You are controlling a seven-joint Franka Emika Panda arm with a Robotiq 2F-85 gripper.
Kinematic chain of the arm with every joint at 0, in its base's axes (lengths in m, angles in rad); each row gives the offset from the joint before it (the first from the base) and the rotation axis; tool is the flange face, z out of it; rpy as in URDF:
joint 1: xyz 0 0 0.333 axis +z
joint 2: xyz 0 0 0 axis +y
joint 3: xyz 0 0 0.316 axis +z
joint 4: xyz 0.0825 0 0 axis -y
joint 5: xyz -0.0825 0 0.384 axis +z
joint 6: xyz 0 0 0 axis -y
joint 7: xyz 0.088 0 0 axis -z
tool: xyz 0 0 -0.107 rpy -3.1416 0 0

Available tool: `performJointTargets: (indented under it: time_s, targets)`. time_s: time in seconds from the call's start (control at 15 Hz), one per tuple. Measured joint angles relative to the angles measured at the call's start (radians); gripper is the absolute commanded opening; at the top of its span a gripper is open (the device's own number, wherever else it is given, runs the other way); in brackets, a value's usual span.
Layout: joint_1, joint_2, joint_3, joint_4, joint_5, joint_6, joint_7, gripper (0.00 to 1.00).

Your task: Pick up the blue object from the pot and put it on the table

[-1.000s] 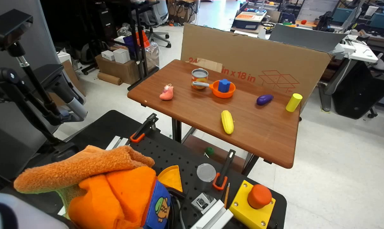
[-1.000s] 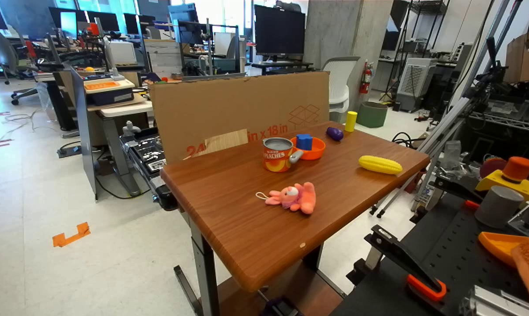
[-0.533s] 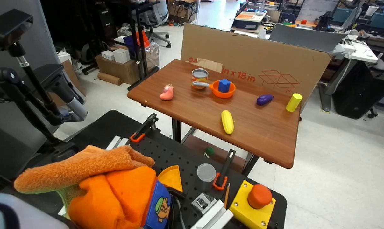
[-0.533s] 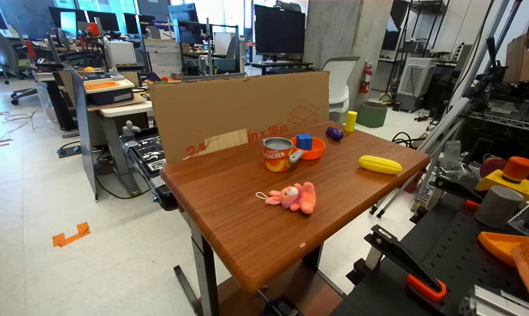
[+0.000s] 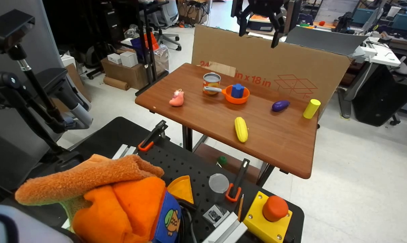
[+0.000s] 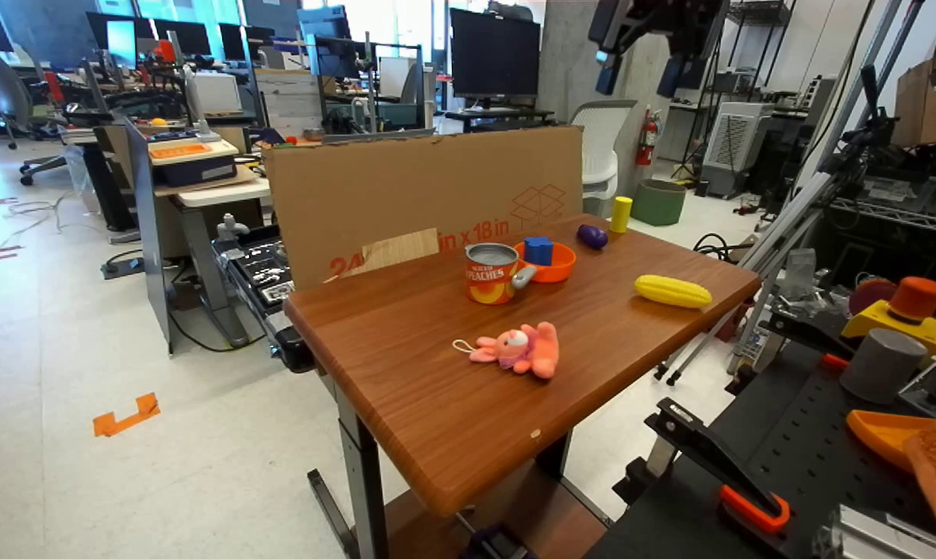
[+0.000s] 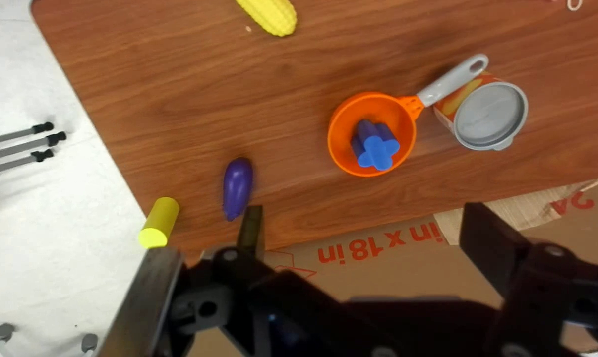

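The blue object [image 5: 237, 91] is a small flower-shaped block. It stands upright in the orange pot [image 5: 246, 97], which has a grey handle and rests on the brown wooden table [image 5: 274, 145]. In an exterior view the block [image 6: 538, 251] rises above the pot's rim [image 6: 565, 269]. In the wrist view the blue object [image 7: 377, 151] is inside the pot [image 7: 340, 134], near its centre. My gripper [image 7: 363, 209] is open and empty. In both exterior views the gripper [image 5: 258, 39] [image 6: 637, 87] hangs high above the table, well clear of the pot.
A peach can [image 7: 490, 115] stands close beside the pot's handle. A purple eggplant [image 7: 238, 186], a yellow cylinder [image 7: 160, 220], a yellow corn [image 5: 241, 129] and a pink plush toy [image 6: 518, 349] are on the table. A cardboard panel [image 5: 271, 64] stands along one long edge.
My gripper has come into view at the top of both exterior views, where it was absent before. The objects on the table have not moved.
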Motion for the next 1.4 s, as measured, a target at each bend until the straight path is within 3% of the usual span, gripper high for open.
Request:
performJointTargets:
  time_s: [0.33, 0.67, 0.93, 1.4]
  targets:
    - [0.034, 0.167, 0.026, 0.078, 0.162, 0.131, 0.012, 1.00]
    - [0.041, 0.294, 0.046, 0.171, 0.252, 0.143, 0.012, 1.00]
    - [0.042, 0.385, 0.038, 0.240, 0.257, 0.141, 0.041, 1.00]
    - [0.077, 0.505, -0.038, 0.315, 0.210, 0.081, 0.169, 1.00]
